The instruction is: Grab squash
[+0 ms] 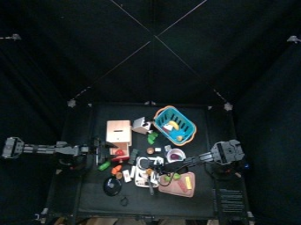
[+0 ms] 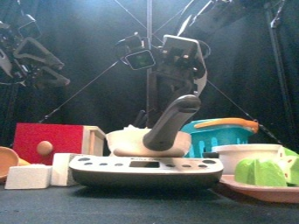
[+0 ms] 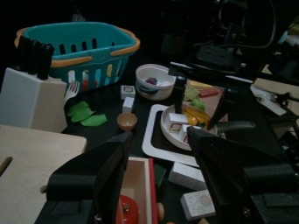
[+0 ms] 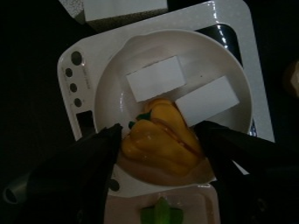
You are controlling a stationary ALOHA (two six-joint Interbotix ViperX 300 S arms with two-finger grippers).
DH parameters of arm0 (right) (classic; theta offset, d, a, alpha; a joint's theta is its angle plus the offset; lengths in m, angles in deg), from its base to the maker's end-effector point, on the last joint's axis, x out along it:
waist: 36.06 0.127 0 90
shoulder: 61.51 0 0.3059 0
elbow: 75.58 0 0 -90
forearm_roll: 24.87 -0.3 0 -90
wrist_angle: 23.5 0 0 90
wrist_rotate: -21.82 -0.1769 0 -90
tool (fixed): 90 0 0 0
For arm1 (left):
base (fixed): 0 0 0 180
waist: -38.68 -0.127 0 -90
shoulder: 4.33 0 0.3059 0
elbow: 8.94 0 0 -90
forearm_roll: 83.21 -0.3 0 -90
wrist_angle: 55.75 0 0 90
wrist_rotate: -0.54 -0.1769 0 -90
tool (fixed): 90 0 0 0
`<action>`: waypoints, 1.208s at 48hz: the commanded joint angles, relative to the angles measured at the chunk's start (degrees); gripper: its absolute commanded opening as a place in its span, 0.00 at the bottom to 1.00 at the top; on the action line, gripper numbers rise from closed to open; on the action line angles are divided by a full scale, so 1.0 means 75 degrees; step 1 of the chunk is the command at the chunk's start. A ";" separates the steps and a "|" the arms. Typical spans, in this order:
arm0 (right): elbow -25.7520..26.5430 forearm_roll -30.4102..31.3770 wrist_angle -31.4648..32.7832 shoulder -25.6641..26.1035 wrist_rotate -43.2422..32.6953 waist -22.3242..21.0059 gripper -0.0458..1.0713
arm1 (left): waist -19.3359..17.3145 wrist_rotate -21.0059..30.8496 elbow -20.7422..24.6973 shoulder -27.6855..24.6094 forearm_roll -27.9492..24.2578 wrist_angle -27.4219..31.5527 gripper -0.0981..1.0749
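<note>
The squash is a yellow-orange, lobed piece lying in a white pan on a white cooktop, next to two white blocks. My right gripper reaches down into the pan, with one jaw against each side of the squash. In the front view the right gripper dips behind the pan's rim and hides the squash. My left gripper is open and empty, hovering at the table's left side in the top view.
A teal basket with an orange rim stands at the back, with a white knife block beside it. A red box, loose white blocks, a small bowl and a pink board with green pieces crowd around the cooktop.
</note>
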 commanded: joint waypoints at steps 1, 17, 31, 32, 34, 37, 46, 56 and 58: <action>0.0176 -0.0105 0.0000 0.0176 0.0000 -0.0047 0.73 | -0.0023 0.0000 0.0082 -0.0012 0.0023 -0.0070 0.84; 0.0609 -0.0223 0.0562 0.0469 0.0070 -0.0012 0.65 | -0.0023 0.0000 0.0082 -0.0012 0.0012 -0.0059 0.84; 0.0797 -0.0105 0.0820 0.0480 0.0082 -0.0047 0.65 | -0.0023 0.0000 0.0082 -0.0012 0.0012 -0.0059 0.84; 0.0820 -0.0105 0.0820 0.0492 0.0070 -0.0047 0.65 | -0.0023 0.0000 0.0082 -0.0023 0.0012 -0.0059 0.84; 0.0832 -0.0105 0.0809 0.0539 0.0082 -0.0047 0.65 | -0.0023 0.0000 0.0082 -0.0012 0.0012 -0.0059 0.84; 0.0867 -0.0094 0.0797 0.0609 0.0082 -0.0047 0.64 | -0.0023 0.0000 0.0082 -0.0012 0.0012 -0.0059 0.84; 0.0902 0.0070 0.0809 0.0891 0.0035 -0.0047 0.64 | -0.0023 0.0000 0.0082 -0.0012 0.0023 -0.0059 0.84; 0.0891 0.0246 0.0809 0.1066 -0.0012 -0.0047 0.64 | -0.0023 0.0000 0.0082 -0.0012 0.0023 -0.0047 0.84; 0.0891 0.0246 0.0809 0.1066 0.0000 -0.0047 0.64 | -0.0023 0.0000 0.0082 -0.0023 0.0012 -0.0047 0.84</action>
